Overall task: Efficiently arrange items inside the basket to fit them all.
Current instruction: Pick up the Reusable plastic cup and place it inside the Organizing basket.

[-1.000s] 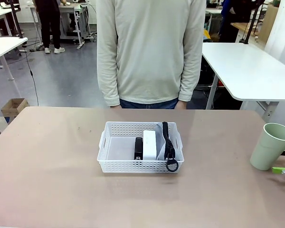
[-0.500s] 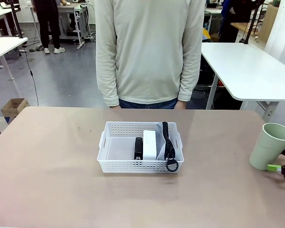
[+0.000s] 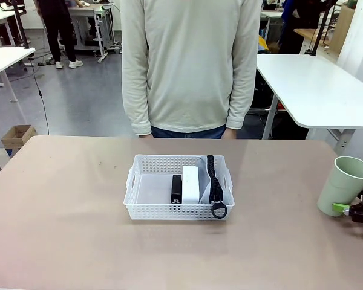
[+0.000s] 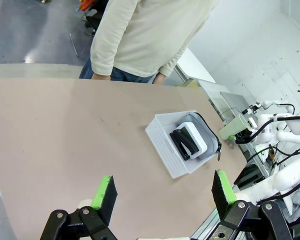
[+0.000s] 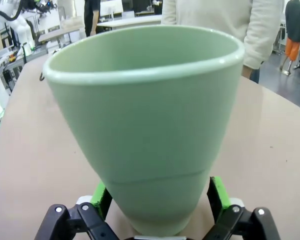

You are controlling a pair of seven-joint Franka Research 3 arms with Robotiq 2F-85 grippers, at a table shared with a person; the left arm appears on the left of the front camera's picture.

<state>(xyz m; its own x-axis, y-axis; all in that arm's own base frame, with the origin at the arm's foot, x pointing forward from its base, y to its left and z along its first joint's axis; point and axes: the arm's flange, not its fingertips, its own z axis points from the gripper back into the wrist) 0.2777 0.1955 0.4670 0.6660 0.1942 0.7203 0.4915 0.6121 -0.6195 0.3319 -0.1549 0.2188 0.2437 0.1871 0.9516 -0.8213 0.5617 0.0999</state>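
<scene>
At right edge of table [image 3: 72, 199], pale green cup [image 3: 345, 184] stands outside and well apart from basket [image 3: 146, 208]; right gripper [image 5: 160, 200] has a green pad either side of cup base, can't tell if clamped. Basket mid-table holds black stapler [image 3: 176, 189], white box [image 3: 190, 183], grey pouch [image 3: 203, 181] side by side. Left gripper [image 4: 162, 190] hovers high, fingers wide apart, holding nothing
</scene>
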